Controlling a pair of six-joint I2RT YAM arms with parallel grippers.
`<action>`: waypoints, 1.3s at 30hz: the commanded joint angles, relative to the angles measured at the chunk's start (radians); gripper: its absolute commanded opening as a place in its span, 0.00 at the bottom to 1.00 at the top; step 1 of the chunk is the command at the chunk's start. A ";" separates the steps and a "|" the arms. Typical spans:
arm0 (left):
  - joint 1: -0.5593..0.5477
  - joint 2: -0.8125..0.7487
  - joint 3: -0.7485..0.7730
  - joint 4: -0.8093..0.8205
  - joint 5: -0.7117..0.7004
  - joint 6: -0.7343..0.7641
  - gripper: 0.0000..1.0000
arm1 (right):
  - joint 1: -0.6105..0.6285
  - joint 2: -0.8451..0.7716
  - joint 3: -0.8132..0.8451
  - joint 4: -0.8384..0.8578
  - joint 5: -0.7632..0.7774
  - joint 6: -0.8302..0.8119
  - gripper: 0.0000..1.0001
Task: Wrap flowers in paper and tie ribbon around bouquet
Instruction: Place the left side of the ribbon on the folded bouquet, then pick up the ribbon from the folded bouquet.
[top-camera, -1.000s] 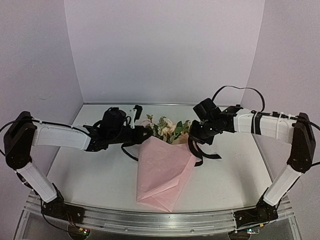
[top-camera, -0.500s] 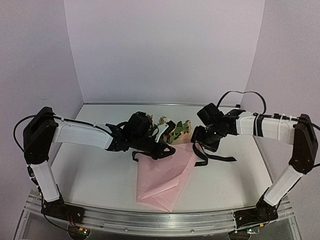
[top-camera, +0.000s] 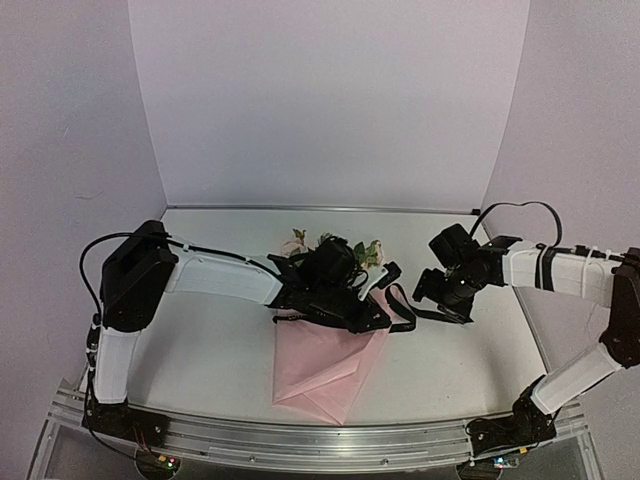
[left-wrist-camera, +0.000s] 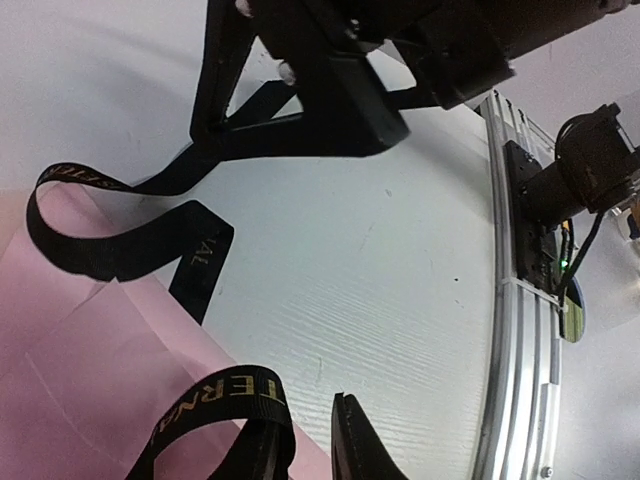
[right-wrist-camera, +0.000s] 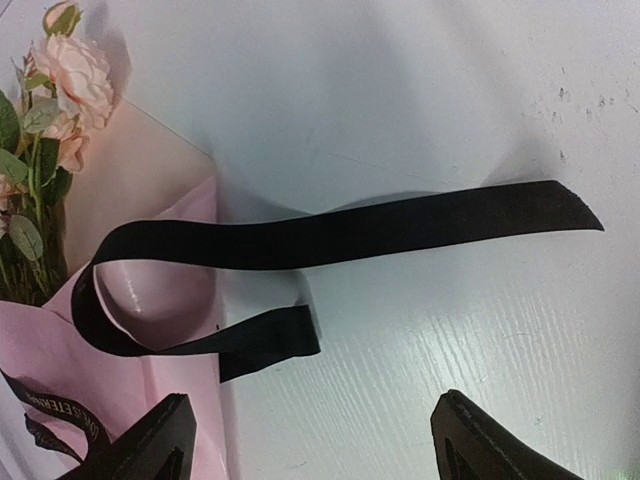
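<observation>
surface (top-camera: 200, 330): carries everything. paper (top-camera: 320, 372): folded into a cone at centre, point toward my bases, so the wrapping looks done. flowers (right-wrist-camera: 80, 70): heads at the cone's far mouth. ribbon (right-wrist-camera: 330, 235): looped loosely across the cone's neck, one end free on the surface; no knot visible, tying remains. my right jaws: spread wide, empty, above that end. my left jaws: at the neck beside a ribbon loop; i cannot tell their grip.
</observation>
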 joint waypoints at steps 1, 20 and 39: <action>0.011 0.028 0.099 -0.055 0.016 0.001 0.38 | -0.026 -0.048 -0.009 0.021 -0.016 -0.053 0.84; 0.378 -0.424 -0.448 -0.158 -0.450 -0.685 0.72 | -0.018 0.056 0.123 -0.069 0.095 -0.167 0.82; 0.554 -0.434 -0.607 -0.115 -0.310 -0.680 0.76 | -0.270 0.190 -0.104 0.093 0.078 -0.010 0.80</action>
